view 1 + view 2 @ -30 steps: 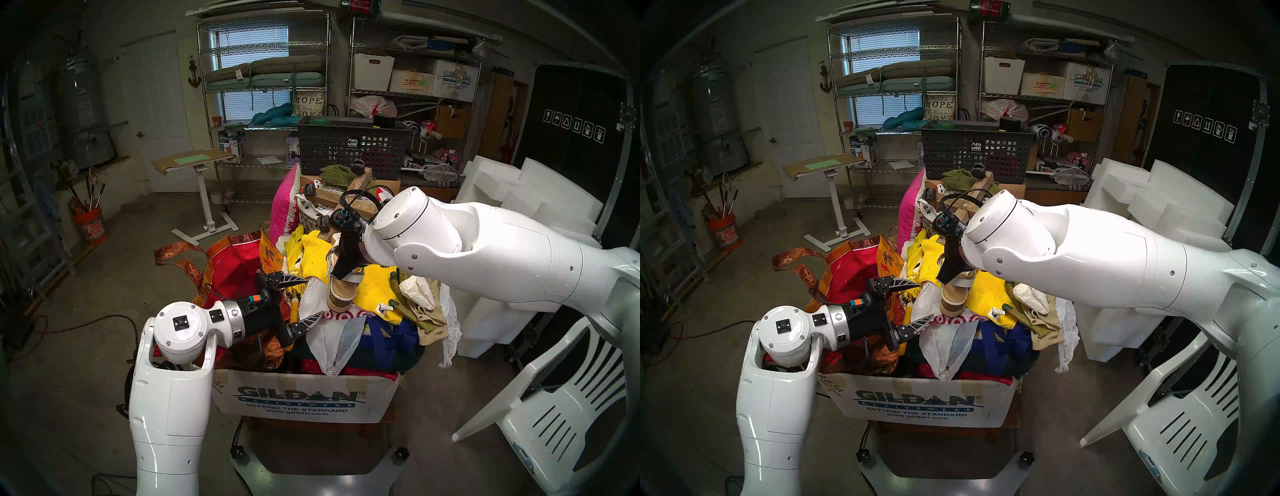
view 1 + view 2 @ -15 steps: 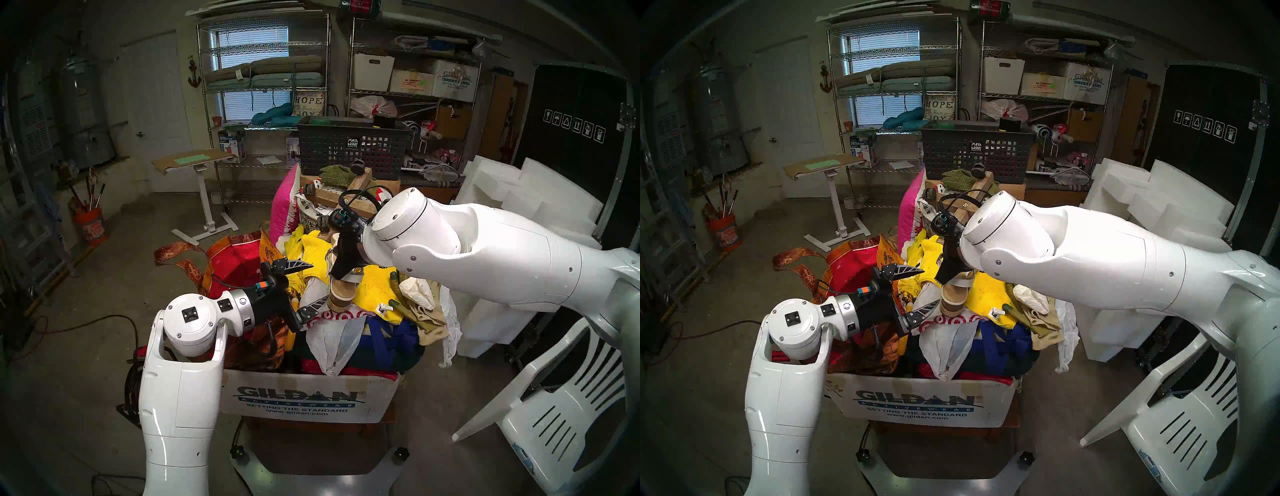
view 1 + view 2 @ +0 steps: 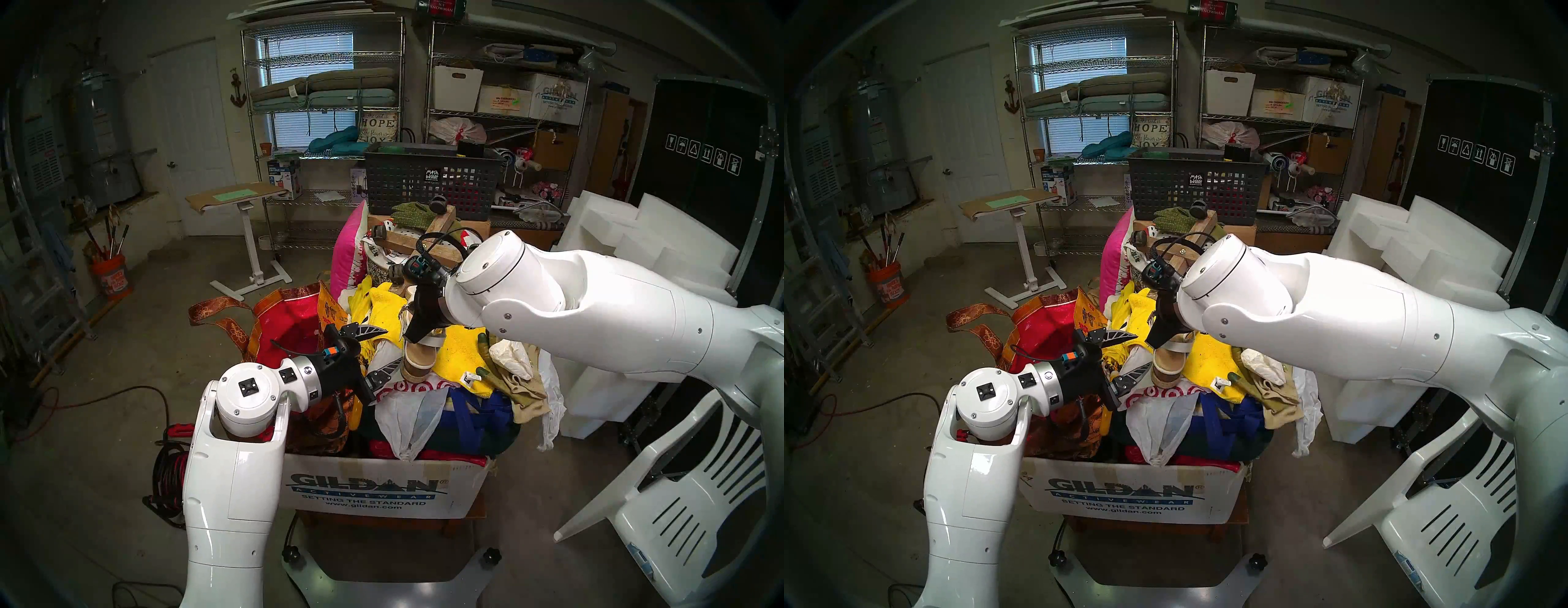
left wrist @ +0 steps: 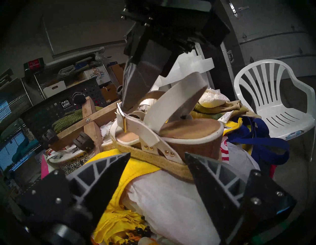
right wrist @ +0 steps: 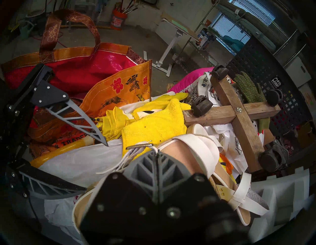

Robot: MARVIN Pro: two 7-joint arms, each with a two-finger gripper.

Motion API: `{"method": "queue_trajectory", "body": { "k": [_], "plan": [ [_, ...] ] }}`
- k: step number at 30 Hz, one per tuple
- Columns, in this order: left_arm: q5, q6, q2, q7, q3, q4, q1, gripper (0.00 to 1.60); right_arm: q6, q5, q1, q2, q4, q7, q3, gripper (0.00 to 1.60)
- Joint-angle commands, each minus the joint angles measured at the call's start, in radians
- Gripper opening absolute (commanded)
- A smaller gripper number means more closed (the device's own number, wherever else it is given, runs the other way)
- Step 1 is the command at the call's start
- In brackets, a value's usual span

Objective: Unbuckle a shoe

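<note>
Sandal point(image 3: 418, 361): head L view; on top of clutter heap in Gildan box point(image 3: 382, 488), heel end toward robot, resting on yellow towel point(image 3: 460, 356) + white plastic bag point(image 3: 407, 420).
Head L, room: garage; concrete floor point(image 3: 140, 339), wire shelves point(image 3: 322, 106) by window, black mesh basket point(image 3: 428, 180) behind heap, white plastic chair point(image 3: 679, 488) at R, orange bucket point(image 3: 111, 276) at L wall.
Head L, left gripper point(image 3: 384, 346): fingers apart, nothing between, just beside sandal's side; contact w/ it unclear.
Head L, right gripper point(image 3: 413, 337): angled down onto sandal's ankle area.
Head R view: same layout; red tote bag point(image 3: 1047, 335) L of heap, foam blocks point(image 3: 1420, 254) at R, rolling side table point(image 3: 1009, 204) mid-floor.
L wrist view: sandal seen side-on, jute-and-cork sole, wide heel strap point(image 4: 177, 95) arching up, thin strap w/ metal buckle point(image 4: 120, 111); right gripper's tip down on strap right at buckle.
L wrist, surface: yellow towel + white bag under sole; wooden caster dolly point(image 4: 89, 123) behind.
R wrist view: right gripper fingers point(image 5: 153, 169) pressed together, pinching thin white strap just below buckle; tan footbed under them.
R wrist, surroundings: left gripper's two fingers spread at L over white bag; twin sandal point(image 5: 239, 193) to R, beside dolly.
</note>
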State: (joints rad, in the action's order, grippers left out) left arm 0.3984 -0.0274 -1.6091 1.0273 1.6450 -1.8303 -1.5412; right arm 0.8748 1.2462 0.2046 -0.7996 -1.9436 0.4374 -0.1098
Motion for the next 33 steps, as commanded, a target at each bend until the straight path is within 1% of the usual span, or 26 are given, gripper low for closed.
{"method": "queue_trajectory", "body": {
  "k": [1,2,3,5,9,10,11,14,15,16,20,22,33],
  "plan": [
    [0.007,0.007,-0.008,-0.047,-0.013,-0.002,0.018,1.27,-0.008,0.003,-0.015,0.003,-0.001,0.01,-0.023,0.06],
    [0.011,0.007,-0.009,-0.064,-0.017,0.002,0.019,1.19,-0.008,0.003,-0.015,0.004,-0.001,0.01,-0.023,0.07],
    [0.016,-0.027,-0.008,-0.061,-0.017,0.014,0.024,1.15,-0.008,0.004,-0.015,0.004,-0.001,0.011,-0.023,0.07],
    [0.008,-0.019,-0.009,-0.076,-0.022,0.02,0.023,1.1,-0.009,0.004,-0.014,0.004,-0.001,0.011,-0.023,0.07],
    [0.007,-0.019,-0.009,-0.088,-0.028,0.027,0.022,1.07,-0.009,0.006,-0.014,0.004,-0.001,0.014,-0.023,0.08],
    [0.008,-0.019,-0.009,-0.091,-0.031,0.03,0.023,0.9,-0.009,0.006,-0.014,0.005,0.0,0.014,-0.023,0.08],
    [0.011,-0.019,-0.009,-0.091,-0.032,0.033,0.026,0.85,-0.009,0.006,-0.014,0.005,0.0,0.012,-0.023,0.08],
    [0.013,-0.021,-0.009,-0.108,-0.04,0.042,0.028,1.02,-0.009,0.007,-0.015,0.006,0.0,0.011,-0.023,0.08],
    [0.011,-0.023,-0.009,-0.125,-0.043,0.045,0.029,1.02,-0.01,0.006,-0.015,0.006,-0.001,0.011,-0.024,0.09],
    [0.01,-0.019,-0.009,-0.122,-0.044,0.047,0.032,1.06,-0.01,0.007,-0.015,0.006,-0.001,0.01,-0.024,0.09],
    [0.005,-0.017,-0.011,-0.113,-0.039,0.047,0.038,1.12,-0.01,0.008,-0.016,0.005,0.0,0.01,-0.025,0.09],
    [-0.005,-0.008,-0.007,-0.1,-0.03,0.025,0.031,1.12,-0.011,0.008,-0.016,0.005,0.0,0.012,-0.026,0.08],
    [-0.047,0.0,0.006,-0.05,0.011,-0.021,-0.004,1.12,-0.011,0.002,-0.02,0.012,0.007,0.011,-0.027,0.09]
  ]
}}
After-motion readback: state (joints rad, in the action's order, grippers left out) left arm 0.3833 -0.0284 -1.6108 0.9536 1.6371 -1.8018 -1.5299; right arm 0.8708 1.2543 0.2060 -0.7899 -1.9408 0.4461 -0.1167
